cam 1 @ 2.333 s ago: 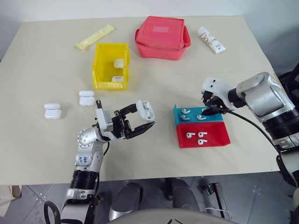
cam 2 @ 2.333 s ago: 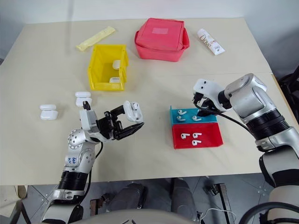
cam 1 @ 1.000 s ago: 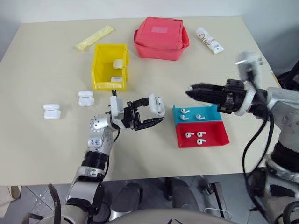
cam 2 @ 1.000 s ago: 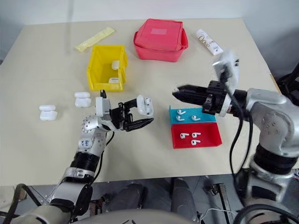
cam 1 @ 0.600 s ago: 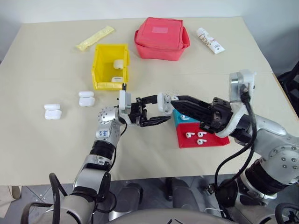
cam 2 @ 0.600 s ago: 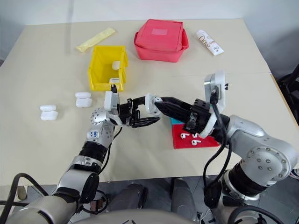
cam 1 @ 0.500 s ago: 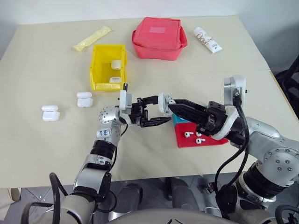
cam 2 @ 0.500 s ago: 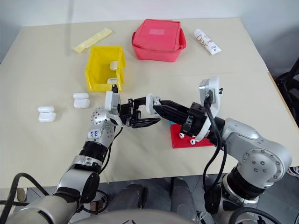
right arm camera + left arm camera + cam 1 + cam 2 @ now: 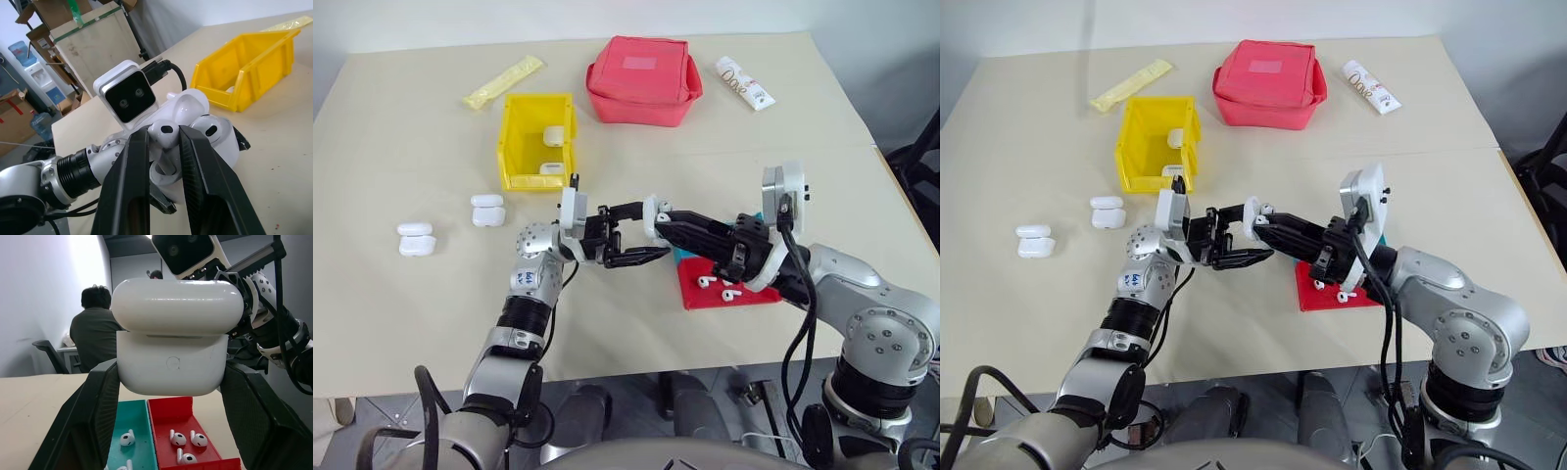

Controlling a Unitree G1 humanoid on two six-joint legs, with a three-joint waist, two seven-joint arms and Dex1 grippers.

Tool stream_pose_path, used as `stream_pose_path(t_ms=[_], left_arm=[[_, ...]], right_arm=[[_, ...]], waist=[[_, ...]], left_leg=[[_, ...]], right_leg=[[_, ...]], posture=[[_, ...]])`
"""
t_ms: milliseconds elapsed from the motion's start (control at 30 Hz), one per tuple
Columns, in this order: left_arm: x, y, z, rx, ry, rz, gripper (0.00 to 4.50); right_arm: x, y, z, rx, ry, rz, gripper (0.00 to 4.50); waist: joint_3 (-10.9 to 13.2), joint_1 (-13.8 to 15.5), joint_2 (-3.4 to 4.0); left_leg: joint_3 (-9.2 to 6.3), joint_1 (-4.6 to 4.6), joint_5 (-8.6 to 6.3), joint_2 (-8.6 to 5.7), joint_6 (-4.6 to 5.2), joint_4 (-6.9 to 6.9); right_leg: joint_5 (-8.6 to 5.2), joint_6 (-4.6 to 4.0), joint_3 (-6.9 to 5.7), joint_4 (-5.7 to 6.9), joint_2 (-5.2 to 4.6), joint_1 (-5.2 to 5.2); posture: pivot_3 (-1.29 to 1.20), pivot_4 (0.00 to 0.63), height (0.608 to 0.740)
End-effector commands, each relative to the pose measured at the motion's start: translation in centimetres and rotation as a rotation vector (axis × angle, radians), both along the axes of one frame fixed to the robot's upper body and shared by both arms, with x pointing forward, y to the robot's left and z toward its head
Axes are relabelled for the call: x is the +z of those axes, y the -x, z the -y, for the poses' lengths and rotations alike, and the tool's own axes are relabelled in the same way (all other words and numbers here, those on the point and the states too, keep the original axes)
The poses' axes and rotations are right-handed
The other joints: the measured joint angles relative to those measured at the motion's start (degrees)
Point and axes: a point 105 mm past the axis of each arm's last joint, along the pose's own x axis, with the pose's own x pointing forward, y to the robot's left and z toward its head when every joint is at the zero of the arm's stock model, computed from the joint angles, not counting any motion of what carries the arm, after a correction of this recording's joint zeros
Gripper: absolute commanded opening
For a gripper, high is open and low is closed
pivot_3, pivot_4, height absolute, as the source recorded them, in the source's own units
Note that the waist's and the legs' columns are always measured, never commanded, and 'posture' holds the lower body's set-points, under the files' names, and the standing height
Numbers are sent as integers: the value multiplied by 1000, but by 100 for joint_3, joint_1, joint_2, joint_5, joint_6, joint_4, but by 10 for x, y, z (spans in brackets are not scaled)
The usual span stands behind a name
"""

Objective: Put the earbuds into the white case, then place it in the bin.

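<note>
Above the table's (image 9: pixel 401 323) near middle, the left gripper (image 9: pixel 644 235) pinches the white case (image 9: pixel 172 345) between its two black fingers, lid hinged open. The right gripper (image 9: pixel 664 221) meets it from the other side, its fingers pressed on one of the earbuds (image 9: pixel 164 133), which sits right at the case's open mouth beside an earbud (image 9: pixel 210 130) already seated there. Just under the right arm lie the blue tray (image 9: pixel 133 428) and the red tray (image 9: pixel 729 294), side by side and touching, loose earbuds in each (the arm hides part of both). The bin (image 9: pixel 536 142) stands farther back on the table, well apart from the grippers, with two cases inside. Behind it lie a red pouch (image 9: pixel 642 79), a yellow packet (image 9: pixel 503 81) and a white tube (image 9: pixel 744 82). Two spare cases (image 9: pixel 415 238) and (image 9: pixel 487 209) rest off to the left.
</note>
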Motion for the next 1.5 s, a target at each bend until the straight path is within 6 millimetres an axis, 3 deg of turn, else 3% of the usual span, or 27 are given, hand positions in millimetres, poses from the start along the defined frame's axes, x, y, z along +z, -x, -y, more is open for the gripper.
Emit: stream_pose_path(t_ms=[33, 900, 1500], left_arm=[[24, 3, 1, 2, 67, 79, 2744], [23, -1, -1, 32, 85, 82, 2744], [17, 3, 2, 16, 55, 91, 2744]], right_arm=[[-14, 3, 0, 9, 55, -25, 487], [-32, 11, 6, 35, 139, -5, 487], [-29, 9, 5, 42, 150, 12, 487]], waist=[[0, 4, 0], [0, 43, -1], [0, 52, -2]], left_leg=[[0, 0, 0, 0, 0, 0], [1, -1, 0, 1, 1, 3], [2, -1, 0, 0, 1, 4]], right_leg=[[0, 0, 0, 0, 0, 0], [0, 1, 1, -4, -3, 2], [0, 1, 1, -4, -6, 2]], posture=[[0, 150, 740], [0, 150, 740], [0, 150, 740]])
